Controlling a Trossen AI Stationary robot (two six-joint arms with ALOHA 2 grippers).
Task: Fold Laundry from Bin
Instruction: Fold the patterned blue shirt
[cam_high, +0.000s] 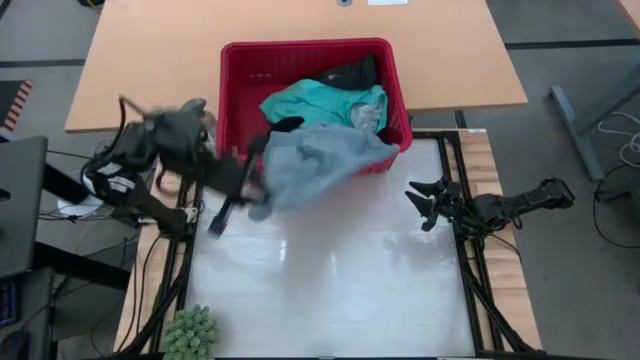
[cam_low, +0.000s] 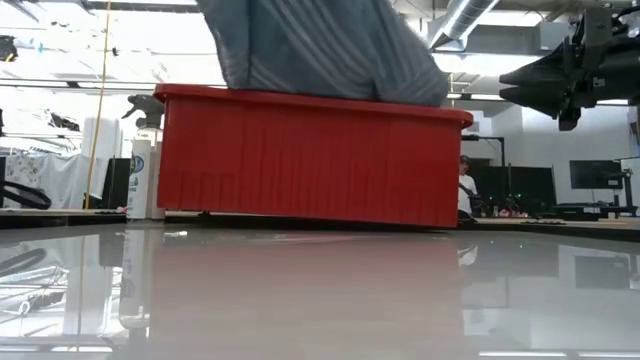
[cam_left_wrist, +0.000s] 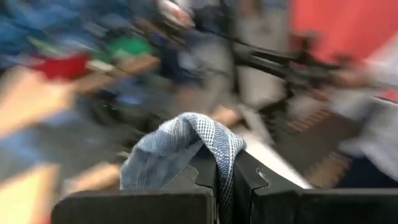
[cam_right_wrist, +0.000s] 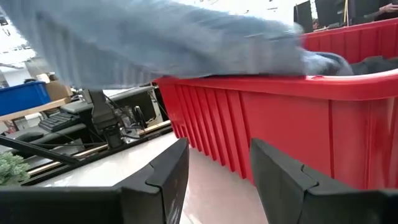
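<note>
bright glare on table (cam_high: 330, 280), left-wrist view motion-blurred

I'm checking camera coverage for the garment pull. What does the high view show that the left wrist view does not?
Only the high view shows the turquoise garment and a black garment lying in the red bin, plus the open right gripper waiting at the table's right. Only the left wrist view shows cloth pinched between the left gripper's fingers. Both show the blue-grey striped garment and the left gripper.

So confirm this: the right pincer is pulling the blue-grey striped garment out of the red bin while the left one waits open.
Sides are swapped. In the high view the left pincer grips the blue-grey striped garment, draped over the red bin rim; the right pincer waits open.
</note>
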